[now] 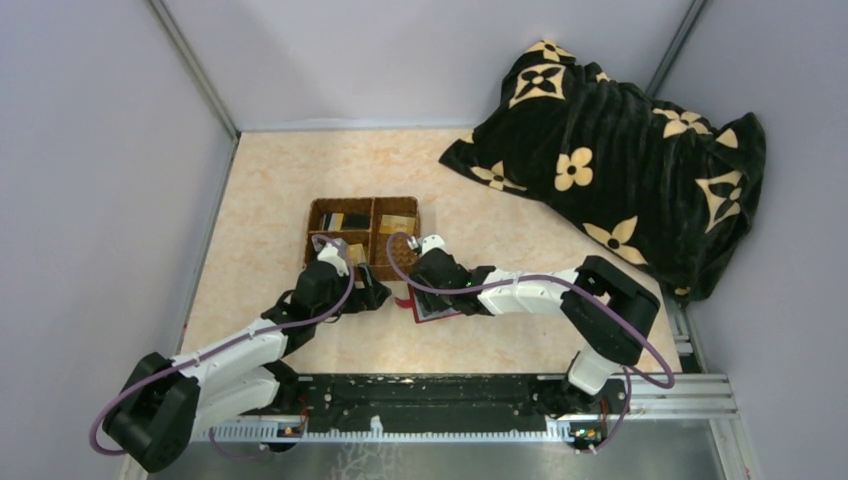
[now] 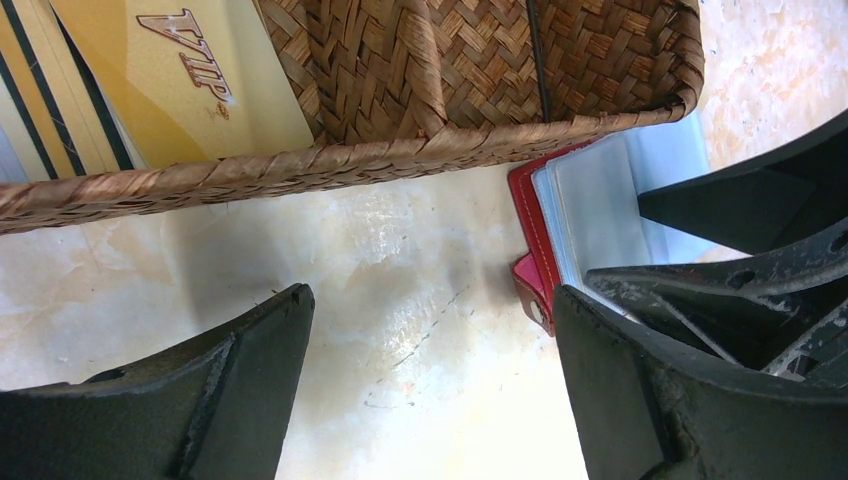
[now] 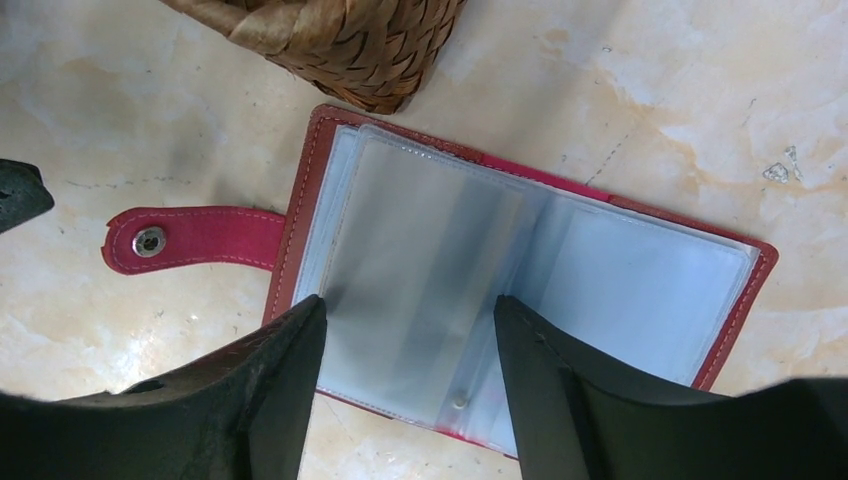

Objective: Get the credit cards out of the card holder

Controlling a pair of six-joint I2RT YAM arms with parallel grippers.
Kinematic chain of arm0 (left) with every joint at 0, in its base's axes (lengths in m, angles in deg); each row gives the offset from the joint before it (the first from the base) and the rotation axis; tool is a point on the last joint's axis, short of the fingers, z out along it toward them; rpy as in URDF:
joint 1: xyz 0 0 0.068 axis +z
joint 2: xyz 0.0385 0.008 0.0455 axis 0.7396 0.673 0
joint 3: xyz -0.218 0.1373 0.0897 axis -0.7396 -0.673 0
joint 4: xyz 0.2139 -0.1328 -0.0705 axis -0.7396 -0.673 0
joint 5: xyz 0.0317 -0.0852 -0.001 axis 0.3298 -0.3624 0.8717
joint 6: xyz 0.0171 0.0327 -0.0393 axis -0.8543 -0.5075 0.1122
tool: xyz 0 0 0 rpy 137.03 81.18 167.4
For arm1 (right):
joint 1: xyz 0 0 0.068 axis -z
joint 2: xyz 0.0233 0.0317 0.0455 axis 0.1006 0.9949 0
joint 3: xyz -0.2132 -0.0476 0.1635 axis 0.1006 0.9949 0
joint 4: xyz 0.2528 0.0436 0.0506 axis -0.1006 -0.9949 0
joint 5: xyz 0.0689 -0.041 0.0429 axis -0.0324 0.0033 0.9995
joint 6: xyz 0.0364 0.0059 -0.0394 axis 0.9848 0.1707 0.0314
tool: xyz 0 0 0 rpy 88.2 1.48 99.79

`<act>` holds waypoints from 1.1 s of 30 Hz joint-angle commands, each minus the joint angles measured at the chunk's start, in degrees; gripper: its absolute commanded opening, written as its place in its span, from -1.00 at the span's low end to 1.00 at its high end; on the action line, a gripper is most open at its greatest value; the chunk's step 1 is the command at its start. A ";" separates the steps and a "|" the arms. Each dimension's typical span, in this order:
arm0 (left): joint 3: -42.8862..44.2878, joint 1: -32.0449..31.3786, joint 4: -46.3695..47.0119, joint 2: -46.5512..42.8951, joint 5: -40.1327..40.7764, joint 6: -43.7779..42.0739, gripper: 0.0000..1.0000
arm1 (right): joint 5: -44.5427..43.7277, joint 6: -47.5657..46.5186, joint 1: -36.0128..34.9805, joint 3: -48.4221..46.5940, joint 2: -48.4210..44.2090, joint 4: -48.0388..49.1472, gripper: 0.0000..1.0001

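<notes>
The red card holder [image 3: 310, 190] lies open on the table by the basket's corner, its clear bluish pockets [image 3: 620, 280] spread and its snap tab [image 3: 190, 240] stretched out to the left. My right gripper [image 3: 410, 300] hangs open just above the left pocket pages with nothing between its fingers. My left gripper [image 2: 430, 292] stands open over bare table, its right finger beside the holder's red edge [image 2: 530, 225]. Credit cards lie in the wicker basket: a yellow one [image 2: 190, 80] and a striped one [image 2: 40, 110]; from above, others [image 1: 397, 223] show in its compartments.
The brown wicker divided basket [image 1: 310, 235] sits just beyond both grippers, its near rim [image 2: 300, 165] close to the left fingers and its corner [image 3: 340, 40] near the holder. A black blanket with cream flowers [image 1: 620, 150] is heaped at the back right. Grey walls enclose the table.
</notes>
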 commanded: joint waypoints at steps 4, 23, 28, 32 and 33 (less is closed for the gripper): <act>-0.64 0.47 1.84 -0.21 -0.93 -0.25 0.89 | -1.52 0.36 -0.74 -3.08 2.02 -2.22 -0.29; -1.18 0.47 2.71 -0.39 -2.85 -0.30 0.89 | -1.96 1.65 -1.73 -3.56 -1.04 -2.76 0.26; -1.55 0.42 2.73 -0.62 -3.50 -0.13 0.89 | -3.58 1.75 -3.72 -5.91 0.96 -4.58 0.38; -1.97 0.47 2.31 -1.66 -3.12 -0.11 0.89 | -4.00 2.49 -4.30 -6.36 3.07 -4.65 0.38; -2.14 0.47 2.24 -1.93 -3.01 -0.15 0.89 | -4.28 2.57 -4.42 -6.46 3.04 -4.68 0.38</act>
